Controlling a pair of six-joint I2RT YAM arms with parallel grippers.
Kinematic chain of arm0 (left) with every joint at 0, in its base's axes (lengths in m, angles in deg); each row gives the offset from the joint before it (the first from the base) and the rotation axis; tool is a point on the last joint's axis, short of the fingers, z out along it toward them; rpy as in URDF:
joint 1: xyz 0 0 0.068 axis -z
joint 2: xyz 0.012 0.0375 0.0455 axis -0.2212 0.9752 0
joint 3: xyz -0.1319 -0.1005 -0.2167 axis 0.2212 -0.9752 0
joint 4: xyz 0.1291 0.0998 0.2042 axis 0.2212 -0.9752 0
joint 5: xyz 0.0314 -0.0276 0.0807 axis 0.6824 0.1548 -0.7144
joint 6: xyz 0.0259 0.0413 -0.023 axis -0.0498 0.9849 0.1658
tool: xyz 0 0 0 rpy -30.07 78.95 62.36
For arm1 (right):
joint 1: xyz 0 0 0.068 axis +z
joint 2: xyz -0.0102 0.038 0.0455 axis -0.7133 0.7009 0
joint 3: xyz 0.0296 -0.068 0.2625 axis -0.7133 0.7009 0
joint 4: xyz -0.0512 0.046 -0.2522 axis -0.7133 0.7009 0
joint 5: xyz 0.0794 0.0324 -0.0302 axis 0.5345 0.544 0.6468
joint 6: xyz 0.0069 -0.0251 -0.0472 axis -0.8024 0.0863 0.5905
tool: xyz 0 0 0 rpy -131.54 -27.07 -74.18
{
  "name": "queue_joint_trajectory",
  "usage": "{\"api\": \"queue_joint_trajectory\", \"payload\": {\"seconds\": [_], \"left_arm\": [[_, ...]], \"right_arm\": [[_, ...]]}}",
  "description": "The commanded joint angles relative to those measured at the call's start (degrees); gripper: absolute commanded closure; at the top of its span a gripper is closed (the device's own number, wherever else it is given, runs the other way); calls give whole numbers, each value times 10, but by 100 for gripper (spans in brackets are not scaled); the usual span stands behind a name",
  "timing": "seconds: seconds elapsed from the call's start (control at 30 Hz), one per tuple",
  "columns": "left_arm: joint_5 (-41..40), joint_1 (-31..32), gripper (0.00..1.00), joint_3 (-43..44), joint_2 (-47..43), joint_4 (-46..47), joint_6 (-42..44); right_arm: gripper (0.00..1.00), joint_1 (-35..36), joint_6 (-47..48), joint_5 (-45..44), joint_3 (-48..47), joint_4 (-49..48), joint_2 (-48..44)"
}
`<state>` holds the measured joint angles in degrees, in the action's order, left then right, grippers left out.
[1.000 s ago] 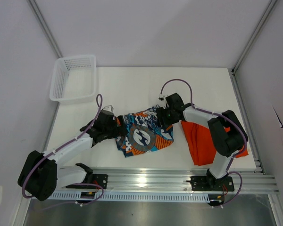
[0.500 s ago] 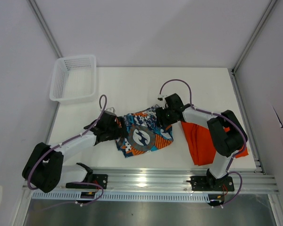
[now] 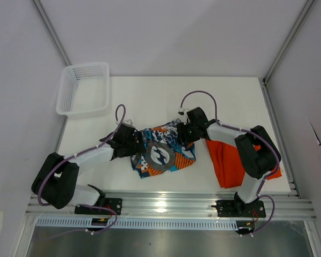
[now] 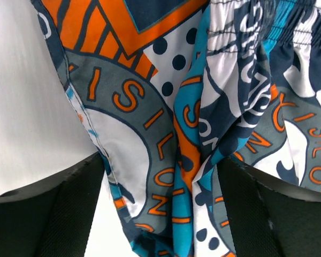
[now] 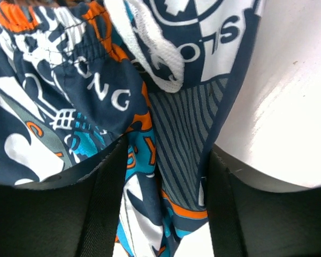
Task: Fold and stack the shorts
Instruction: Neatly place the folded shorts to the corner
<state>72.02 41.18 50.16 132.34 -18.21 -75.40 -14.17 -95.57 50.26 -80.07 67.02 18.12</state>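
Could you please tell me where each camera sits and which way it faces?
Top external: above and behind the arms, looking down on the table; both arms show.
Left wrist: on the left arm, looking past its two dark fingers at the patterned shorts.
Right wrist: on the right arm, past its fingers at those shorts' white drawstring.
Shared: all three show the patterned shorts.

Printed shorts [image 3: 163, 151] sit mid-counter [image 3: 150, 101], a bit toward 6 o'clock. The plain shorts [image 3: 231, 160] are just beside them at 3 o'clock. The basket [image 3: 84, 88] is well apart at 10 o'clock, overhanging the corner.
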Motion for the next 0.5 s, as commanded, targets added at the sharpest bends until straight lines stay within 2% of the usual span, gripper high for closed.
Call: {"api": "queue_joint_trajectory", "payload": {"seconds": [0.0, 0.07, 0.2, 0.47], "left_arm": [[-14, 4, 17, 20, 19, -5, -11], [-15, 4, 19, 26, 24, 0, -11], [5, 4, 34, 39, 38, 17, -9], [8, 10, 59, 77, 84, 9, -2]], "right_arm": [[46, 9, -4, -1, 14, -3, -17], [49, 9, -7, 0, 21, -13, -21], [59, 9, -19, 9, 31, -35, -28], [66, 9, -31, 2, 43, -51, -34]]}}
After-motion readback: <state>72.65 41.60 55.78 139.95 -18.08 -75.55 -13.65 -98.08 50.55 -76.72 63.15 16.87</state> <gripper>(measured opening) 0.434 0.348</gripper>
